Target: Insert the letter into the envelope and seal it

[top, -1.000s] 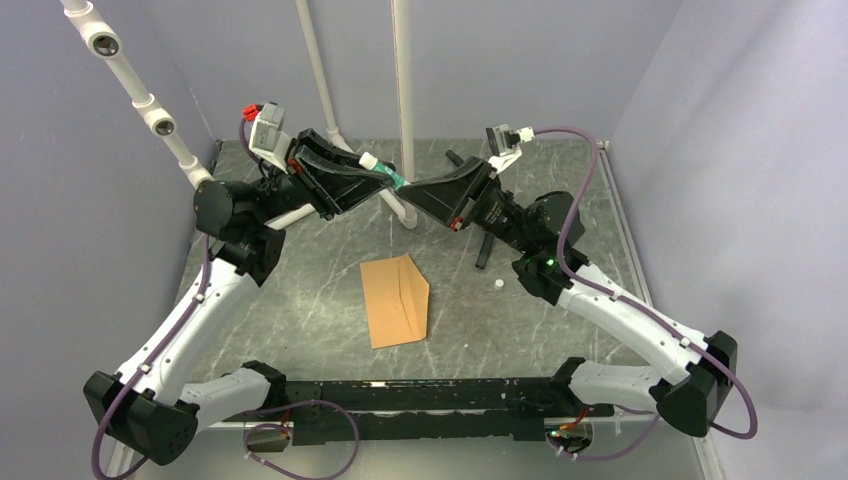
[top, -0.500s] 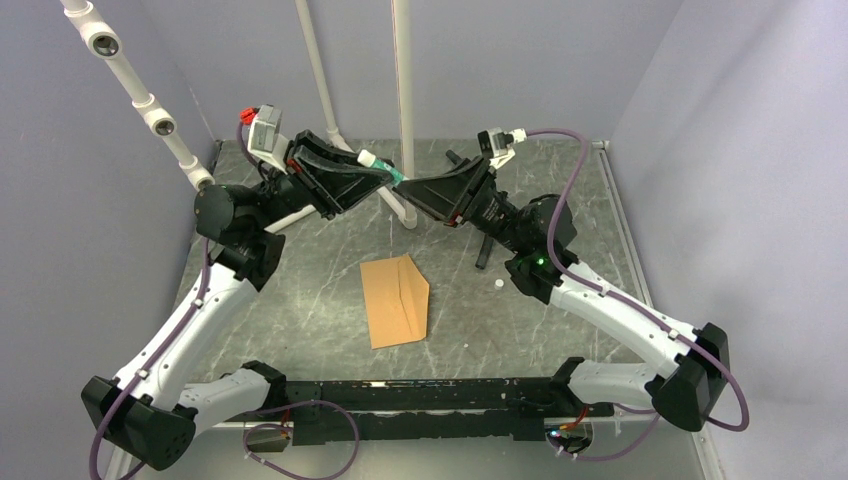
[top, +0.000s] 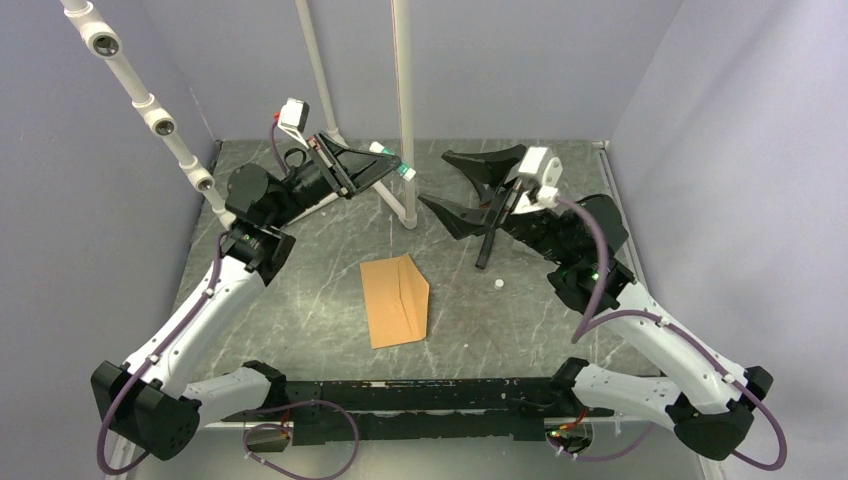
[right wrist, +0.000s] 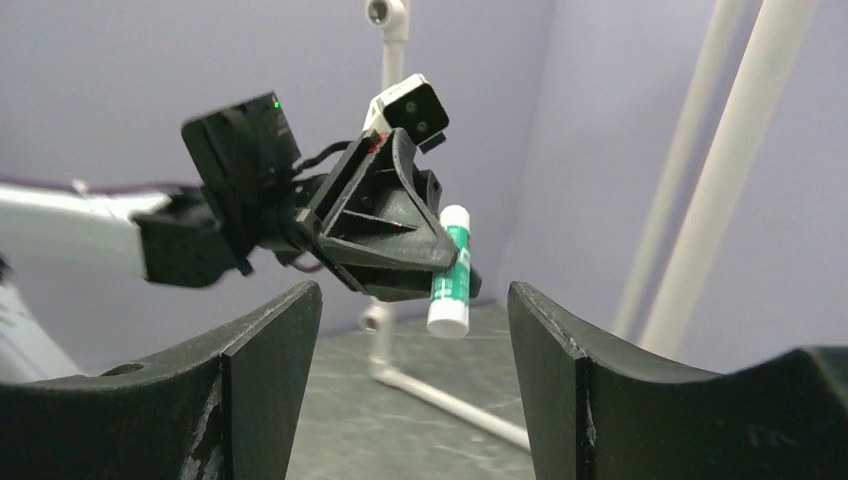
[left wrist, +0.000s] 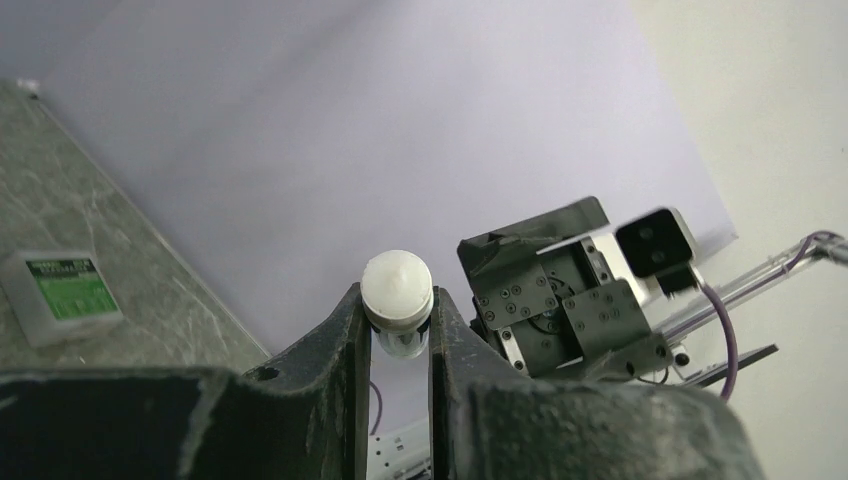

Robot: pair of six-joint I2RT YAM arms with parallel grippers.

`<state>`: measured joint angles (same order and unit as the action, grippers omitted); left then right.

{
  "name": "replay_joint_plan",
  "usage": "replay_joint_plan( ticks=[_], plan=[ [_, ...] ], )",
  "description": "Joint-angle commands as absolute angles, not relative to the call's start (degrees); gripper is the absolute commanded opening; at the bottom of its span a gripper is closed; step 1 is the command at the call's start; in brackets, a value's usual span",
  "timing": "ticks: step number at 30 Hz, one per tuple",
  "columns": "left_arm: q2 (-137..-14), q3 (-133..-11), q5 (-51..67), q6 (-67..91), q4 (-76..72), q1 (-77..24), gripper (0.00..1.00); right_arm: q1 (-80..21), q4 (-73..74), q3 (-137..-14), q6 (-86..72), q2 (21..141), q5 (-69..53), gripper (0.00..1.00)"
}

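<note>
Envelope [top: 397, 300] comes first from the arm bases: we see it lying flat on the grey table [top: 300, 300], between the two arms and touched by neither. Whether the letter is inside it we cannot tell. Just beyond, on the right, a small white cap [top: 497, 285] sits alone on the table, and a thin black strut [top: 486, 245] slants up beside it.

Farther back and raised above the table, the right gripper [top: 433, 178] has its jaws spread wide with nothing between them. They point left toward the other arm. From the right wrist we look through that gap at the left gripper [right wrist: 400, 255], which is clamped on a glue stick [right wrist: 450, 272]. The stick has a white body with a green label, and it sticks out on both sides of the fingers. From the left wrist we see its white domed end [left wrist: 397, 285] pinched between the two fingers [left wrist: 340, 340].

In the top view a white upright pipe [top: 403, 100] rises just beside the glue stick, between the two grippers. A small green-labelled box [left wrist: 60, 295] lies on the right side of the table.
</note>
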<state>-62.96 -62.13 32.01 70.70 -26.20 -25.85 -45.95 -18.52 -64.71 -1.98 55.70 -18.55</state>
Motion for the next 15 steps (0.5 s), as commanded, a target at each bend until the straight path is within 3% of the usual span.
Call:
replay_joint_plan(
  ticks=[1,8,15],
  plan=[
    [-63.9,-64.9,33.4,74.9,-24.8,-25.8,0.02,-46.6,-13.7,-67.1,20.1,57.4,-19.7,0.71],
    [-64.7,-64.0,34.2,77.0,-27.1,-25.8,0.02,-48.1,-9.7,-68.8,30.6,60.2,-19.0,0.5],
    [-65.3,-64.0,34.7,77.7,-28.3,-25.8,0.02,-48.2,-14.2,-66.6,31.2,60.5,-17.9,0.55]
  ],
)
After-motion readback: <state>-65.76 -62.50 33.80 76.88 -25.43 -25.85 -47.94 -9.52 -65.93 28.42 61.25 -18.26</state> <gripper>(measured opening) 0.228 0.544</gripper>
